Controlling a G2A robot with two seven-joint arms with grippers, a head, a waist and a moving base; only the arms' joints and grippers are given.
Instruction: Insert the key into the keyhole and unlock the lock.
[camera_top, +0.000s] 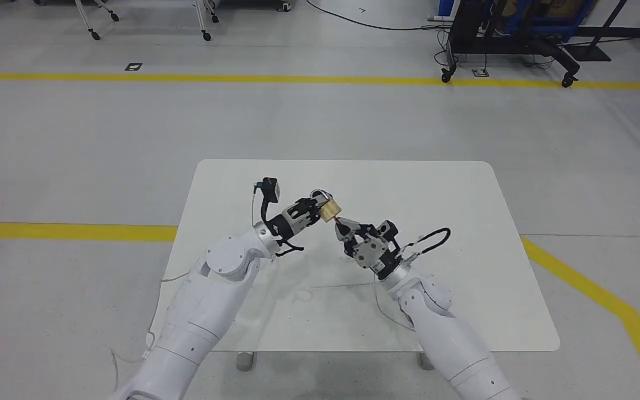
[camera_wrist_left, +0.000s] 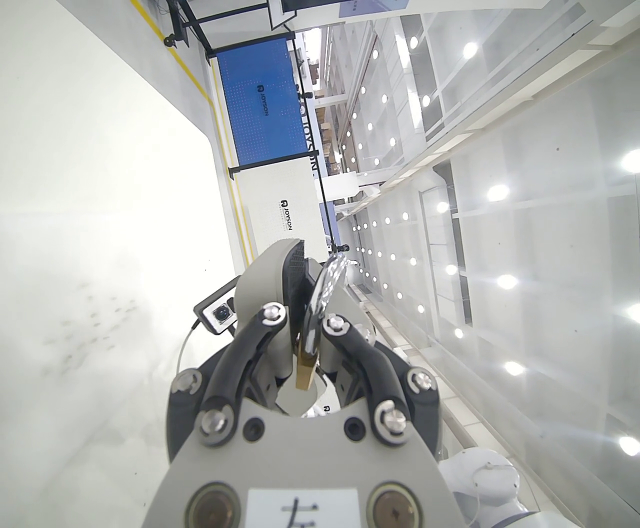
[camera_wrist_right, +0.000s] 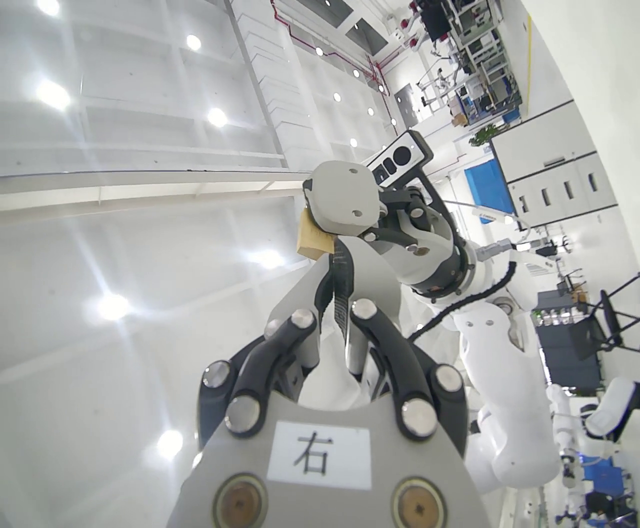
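A small brass padlock hangs above the middle of the white table, with my left gripper shut on it. In the left wrist view its silver shackle runs between the fingers and its brass body lies toward the palm. My right gripper is just in front and to the right of the lock, shut, with its tip at the lock's brass body. Its fingers are pressed together on the key, which they almost wholly hide. The left gripper stands just beyond.
Both arms meet over the table's centre. A black cable loop sticks out from the right forearm. Beyond the table lies open floor with yellow lines and a black wheeled frame at the far back right.
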